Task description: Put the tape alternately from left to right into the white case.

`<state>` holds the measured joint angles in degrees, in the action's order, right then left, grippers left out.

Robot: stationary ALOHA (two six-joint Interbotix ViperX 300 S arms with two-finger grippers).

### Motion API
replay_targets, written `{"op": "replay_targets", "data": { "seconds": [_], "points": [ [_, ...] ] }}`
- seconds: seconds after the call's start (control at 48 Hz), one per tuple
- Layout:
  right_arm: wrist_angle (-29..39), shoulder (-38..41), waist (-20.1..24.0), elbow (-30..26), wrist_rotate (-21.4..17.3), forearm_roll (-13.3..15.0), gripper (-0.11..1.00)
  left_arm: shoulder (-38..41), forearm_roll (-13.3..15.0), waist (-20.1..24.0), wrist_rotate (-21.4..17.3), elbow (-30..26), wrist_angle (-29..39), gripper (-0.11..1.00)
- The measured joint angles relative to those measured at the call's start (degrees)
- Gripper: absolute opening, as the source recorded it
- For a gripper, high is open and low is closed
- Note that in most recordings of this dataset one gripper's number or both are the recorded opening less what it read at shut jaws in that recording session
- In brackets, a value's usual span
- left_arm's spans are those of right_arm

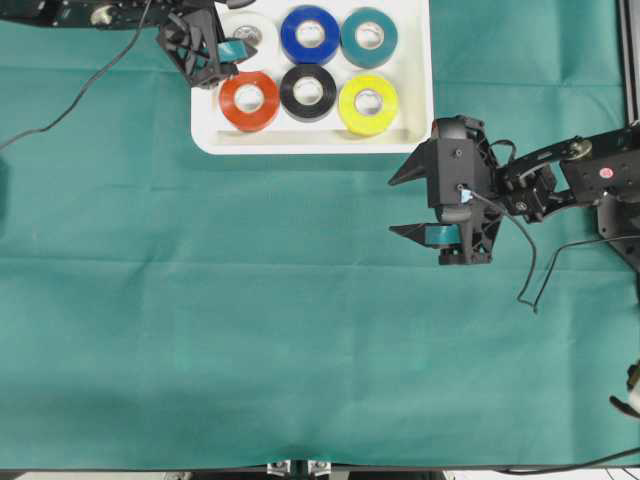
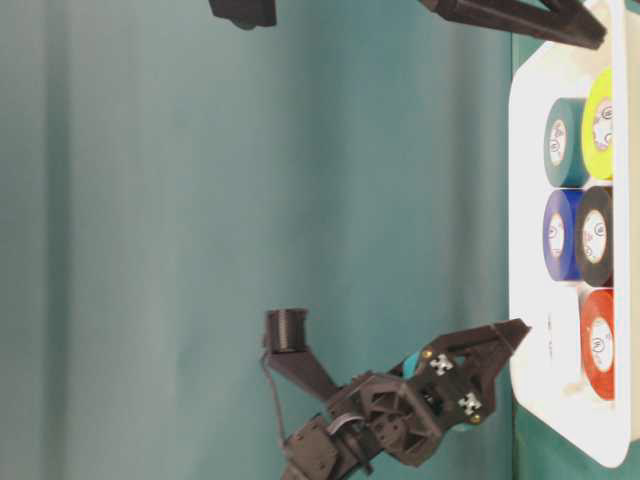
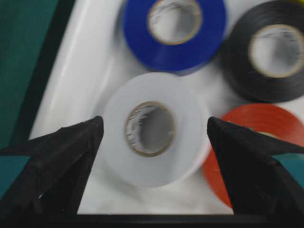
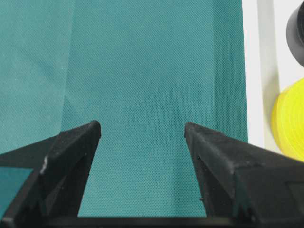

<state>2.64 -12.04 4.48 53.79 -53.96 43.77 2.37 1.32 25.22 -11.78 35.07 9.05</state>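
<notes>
Six tape rolls [image 1: 308, 92], one white case [image 1: 412, 135], two open grippers

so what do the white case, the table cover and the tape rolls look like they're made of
White case: apparently glossy moulded plastic; its rim shows soft highlights and rounded corners.
Table cover: looks like matte green non-woven or finely woven fabric; a fine dotted texture and shallow creases show.
White roll: probably smooth vinyl tape on a pale core, likely card; the blue roll looks alike.

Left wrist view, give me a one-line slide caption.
Open left gripper above the white tape roll lying in the white case beside blue, black and red rolls.
</notes>
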Motion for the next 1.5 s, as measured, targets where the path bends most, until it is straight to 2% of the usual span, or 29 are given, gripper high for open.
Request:
{"op": "replay_targets", "data": {
  "seconds": [0.25,0.396,0.625,1.147,1.501],
  "points": [
    [0.00,0.00,0.00,0.00,0.00,0.00,0.78,-4.31,0.00,-5.36,0.62,3.16,0.44,0.60],
    [0.00,0.00,0.00,0.00,0.00,0.00,0.78,-6.59,0.00,-10.02,0.53,5.27,0.88,0.60],
    [0.00,0.00,0.00,-0.09,0.00,0.00,0.78,-8.70,0.18,-15.12,1.23,6.50,2.02,0.60],
    [0.00,0.00,0.00,-0.09,-0.09,0.00,0.78,-8.96,0.09,-25.22,7.91,7.29,2.90,0.60],
    [0.00,0.09,0.00,-0.09,0.00,0.00,0.78,-8.88,0.18,-28.48,12.92,8.44,2.99,0.60]
  ]
}}
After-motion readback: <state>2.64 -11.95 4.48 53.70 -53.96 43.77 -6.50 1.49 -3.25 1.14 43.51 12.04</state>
